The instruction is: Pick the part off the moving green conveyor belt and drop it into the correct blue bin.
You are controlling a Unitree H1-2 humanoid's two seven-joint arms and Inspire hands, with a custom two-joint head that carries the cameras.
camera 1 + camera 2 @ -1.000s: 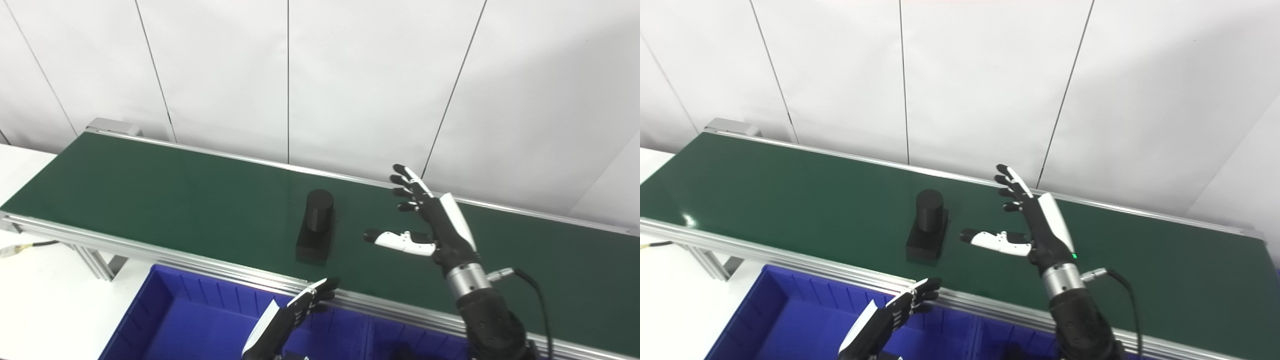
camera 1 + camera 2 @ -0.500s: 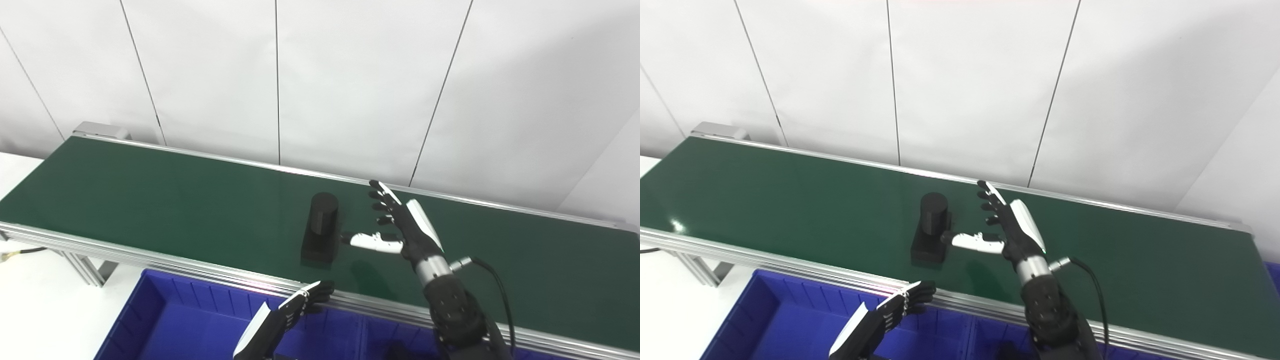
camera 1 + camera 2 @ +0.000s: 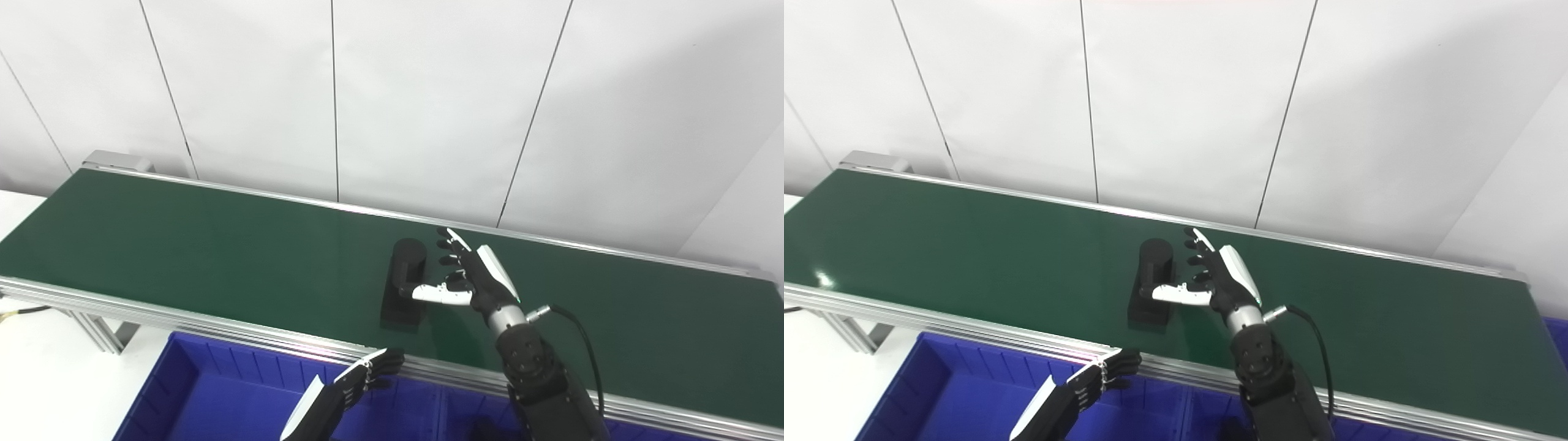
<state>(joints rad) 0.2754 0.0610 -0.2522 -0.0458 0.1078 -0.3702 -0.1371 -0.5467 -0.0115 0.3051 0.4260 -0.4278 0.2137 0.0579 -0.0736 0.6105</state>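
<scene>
The right robot hand (image 3: 474,278) is spread wide, its thumb touching the black part (image 3: 405,283) on the green belt (image 3: 184,245). The left robot hand (image 3: 361,383) is spread over the blue bin (image 3: 202,392).

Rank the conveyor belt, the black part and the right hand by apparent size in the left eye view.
1. Green conveyor belt, by far the largest.
2-3. Black part and right hand look about alike, side by side; no ranking.

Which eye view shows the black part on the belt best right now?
The left eye view: the black part is nearer the picture's centre. The right eye view shows the same upright cylinder on its block, with the right hand beside it.
</scene>
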